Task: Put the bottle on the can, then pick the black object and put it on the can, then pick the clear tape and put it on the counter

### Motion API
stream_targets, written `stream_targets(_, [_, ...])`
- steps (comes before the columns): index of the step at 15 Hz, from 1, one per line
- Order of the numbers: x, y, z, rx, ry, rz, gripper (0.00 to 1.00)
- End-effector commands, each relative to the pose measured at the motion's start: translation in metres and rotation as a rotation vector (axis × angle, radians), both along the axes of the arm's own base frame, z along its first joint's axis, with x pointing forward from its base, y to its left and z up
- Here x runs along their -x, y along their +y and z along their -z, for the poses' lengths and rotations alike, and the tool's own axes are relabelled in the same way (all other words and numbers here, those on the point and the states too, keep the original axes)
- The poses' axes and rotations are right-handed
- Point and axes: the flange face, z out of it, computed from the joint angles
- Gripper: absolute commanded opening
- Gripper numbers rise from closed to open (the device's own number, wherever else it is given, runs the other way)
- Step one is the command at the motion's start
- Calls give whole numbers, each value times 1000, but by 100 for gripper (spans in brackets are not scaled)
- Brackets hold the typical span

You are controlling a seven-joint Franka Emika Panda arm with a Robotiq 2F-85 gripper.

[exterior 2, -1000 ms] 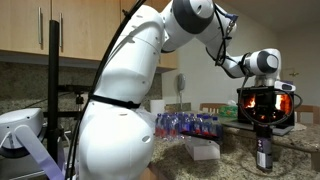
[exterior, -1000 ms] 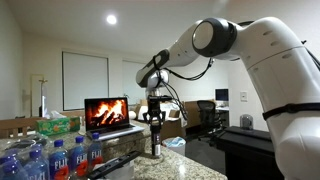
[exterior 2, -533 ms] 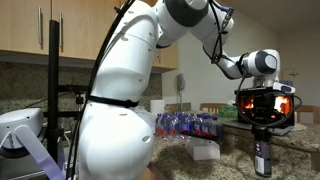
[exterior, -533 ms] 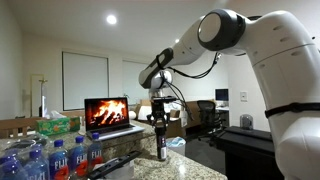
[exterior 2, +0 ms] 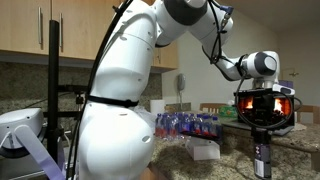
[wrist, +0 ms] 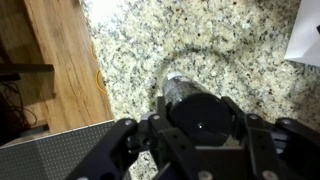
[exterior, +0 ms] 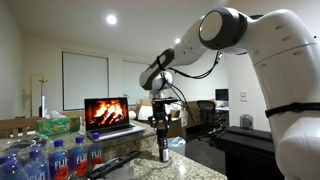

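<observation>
At the left of the worktop [exterior: 195, 168] stood the clear water bottles [exterior: 55, 158], with the open laptop [exterior: 108, 112] behind them. Right of both, the bottle [exterior: 161, 148] hung upright under the claw [exterior: 160, 128], above the speckled stone. Whether its base touched the stone or rode just clear of it could not be told from either exterior view.

The bottle looked slim, rigid and smooth-sided. It was probably light but top-heavy once set on a narrow perch, and likely slippery under metal pads. The best hold seemed to be high on the body, just under the cap, with the axis kept vertical so that it would go down flat. The can itself could not be made out.

The claw was roughly half closed and clamped on the bottle's upper part. In the wrist view its fingers [wrist: 128, 140] pressed either side of the dark round top [wrist: 200, 112], and it held nothing else. The second exterior view showed the same grip, bottle [exterior 2: 262, 162] straight below the claw [exterior 2: 262, 138].
</observation>
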Motion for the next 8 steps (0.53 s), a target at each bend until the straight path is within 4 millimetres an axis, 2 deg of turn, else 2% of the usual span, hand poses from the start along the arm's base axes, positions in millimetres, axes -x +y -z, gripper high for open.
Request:
stream_targets(1, [9,3,-4,25,-27,0,31])
stream_targets(8, [9,7,-5,27,-38,-6,31])
